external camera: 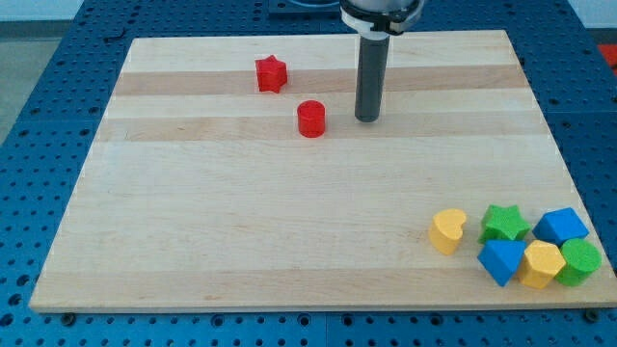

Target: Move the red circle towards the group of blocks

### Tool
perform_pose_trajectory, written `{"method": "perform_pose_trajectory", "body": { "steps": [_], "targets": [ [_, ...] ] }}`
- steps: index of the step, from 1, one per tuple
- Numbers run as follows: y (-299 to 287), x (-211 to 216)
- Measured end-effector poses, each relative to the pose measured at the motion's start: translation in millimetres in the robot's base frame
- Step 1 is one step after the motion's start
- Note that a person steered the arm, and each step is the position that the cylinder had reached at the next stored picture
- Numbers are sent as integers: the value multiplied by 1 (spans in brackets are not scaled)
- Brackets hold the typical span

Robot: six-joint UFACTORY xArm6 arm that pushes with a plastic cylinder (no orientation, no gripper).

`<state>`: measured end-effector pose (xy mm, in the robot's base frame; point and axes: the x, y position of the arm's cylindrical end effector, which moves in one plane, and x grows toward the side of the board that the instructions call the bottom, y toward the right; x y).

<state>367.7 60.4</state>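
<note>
Two red blocks lie far back: red star (pixel 272 74), red circle (pixel 310 119) with my tip (pixel 367 119) just right of it, apart, holding nothing; group of blocks (pixel 516 247) near right

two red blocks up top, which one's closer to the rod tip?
The red circle. It sits just to the view's left of my tip, at about the same height. The red star lies farther off, toward the view's top left.
</note>
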Motion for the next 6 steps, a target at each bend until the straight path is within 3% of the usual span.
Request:
{"method": "perform_pose_trajectory", "body": {
  "steps": [3,6],
  "targets": [
    [-98,-16],
    [-60,29]
  ]
}}
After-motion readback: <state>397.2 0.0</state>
